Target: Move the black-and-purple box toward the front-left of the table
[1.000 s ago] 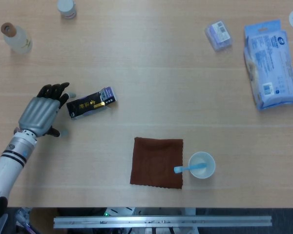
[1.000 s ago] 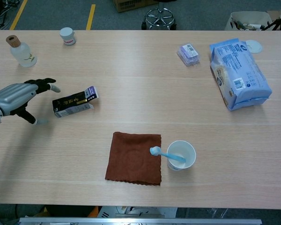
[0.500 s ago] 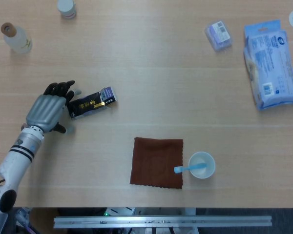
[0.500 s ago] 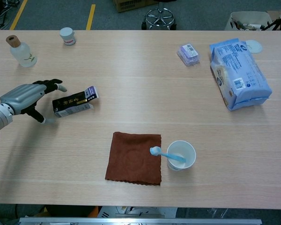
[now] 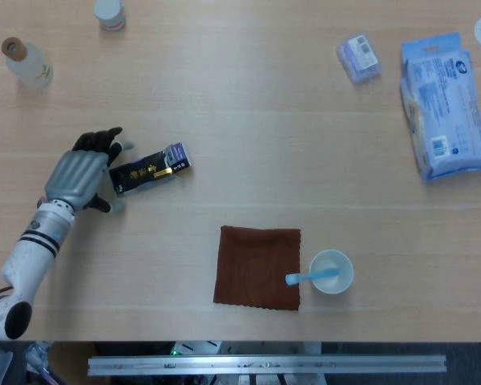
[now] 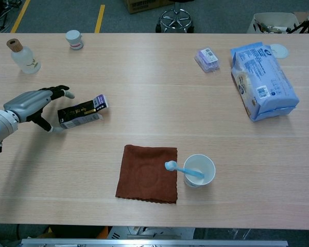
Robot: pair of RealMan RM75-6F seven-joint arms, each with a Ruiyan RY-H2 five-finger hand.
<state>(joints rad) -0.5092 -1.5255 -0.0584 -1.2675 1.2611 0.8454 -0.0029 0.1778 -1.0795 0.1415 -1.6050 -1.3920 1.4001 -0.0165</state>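
The black-and-purple box [image 5: 151, 169] [image 6: 83, 112] lies flat on the left part of the table, its purple end pointing right. My left hand [image 5: 78, 172] [image 6: 32, 104] hovers right at the box's left end, fingers spread and slightly curled, holding nothing. Its fingertips [image 5: 104, 138] reach over the far side of that end and the thumb sits at the near side; contact is unclear. My right hand is in neither view.
A brown cloth [image 5: 258, 266] and a white cup with a blue toothbrush [image 5: 330, 272] sit near the front centre. A glass bottle [image 5: 27, 62] and small jar [image 5: 109, 13] stand far left. A wipes pack [image 5: 446, 115] and small purple packet [image 5: 358, 57] lie far right.
My left hand has moved right toward the box, from a gap beside it to its left end. The box has not moved.
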